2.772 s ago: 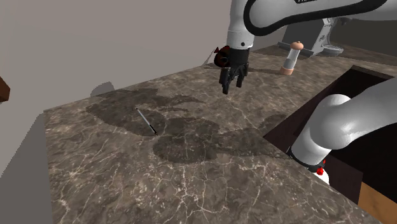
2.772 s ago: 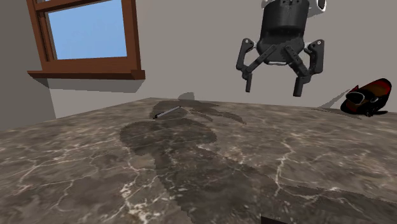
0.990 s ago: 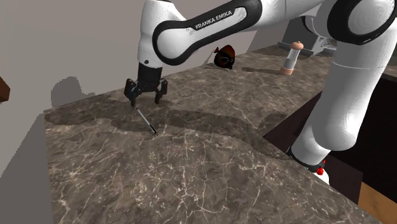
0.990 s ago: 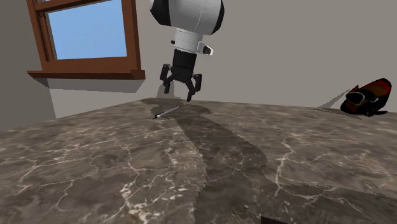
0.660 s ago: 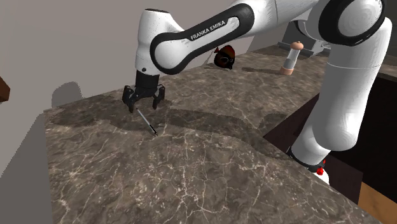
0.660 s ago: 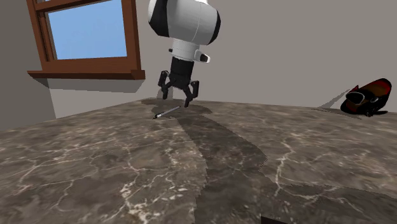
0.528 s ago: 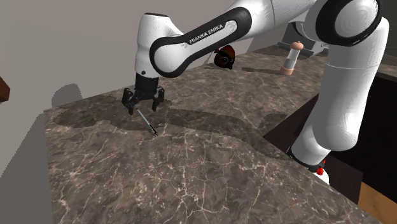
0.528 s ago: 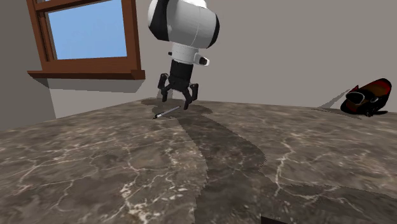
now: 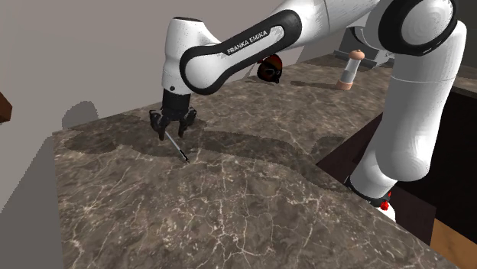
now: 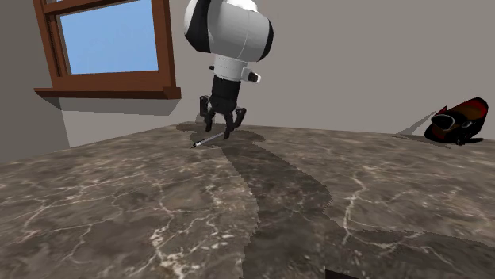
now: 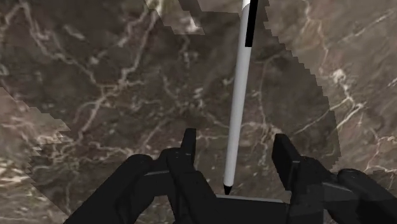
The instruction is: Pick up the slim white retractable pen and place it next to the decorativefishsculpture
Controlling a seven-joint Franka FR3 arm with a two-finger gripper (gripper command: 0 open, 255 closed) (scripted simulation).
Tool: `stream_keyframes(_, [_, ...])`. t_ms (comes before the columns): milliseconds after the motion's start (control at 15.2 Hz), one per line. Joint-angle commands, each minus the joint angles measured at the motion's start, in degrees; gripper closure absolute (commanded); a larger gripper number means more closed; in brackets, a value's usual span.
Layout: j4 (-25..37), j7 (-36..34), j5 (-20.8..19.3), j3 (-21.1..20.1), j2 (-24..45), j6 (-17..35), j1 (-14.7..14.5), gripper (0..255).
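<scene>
The white arm (image 9: pixel 252 37) stretches out long and level over the table (image 9: pixel 229 206), then bends at the wrist so that the black claw (image 9: pixel 172 128) points straight down, its tips close to the stone. Its fingers (image 11: pixel 188 149) stand moderately apart and grip nothing. The slim white pen (image 11: pixel 238 95) lies flat on the table between them, touching neither; its pointed tip is under the claw and its black-clipped end reaches out beyond the fingers. The table is dark brown stone with pale veins, shadowed under the arm. Well away from the claw, by the grey wall (image 10: pixel 357 55), sits the dark red and black fish sculpture (image 9: pixel 269 70). A brown-framed window (image 10: pixel 107 47) showing blue is set in the wall behind the claw.
</scene>
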State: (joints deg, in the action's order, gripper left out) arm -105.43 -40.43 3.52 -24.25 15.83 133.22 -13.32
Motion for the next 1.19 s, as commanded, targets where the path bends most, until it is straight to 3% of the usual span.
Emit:
stream_keyframes(0, [0.0,0.0,0.0,0.0,0.0,0.0,0.0,255])
stream_keyframes(528, [0.0,0.0,0.0,0.0,0.0,0.0,0.0,255])
stream_keyframes(1122, [4.1,-0.3,0.7,-0.3,-2.3,-6.2,0.3,255])
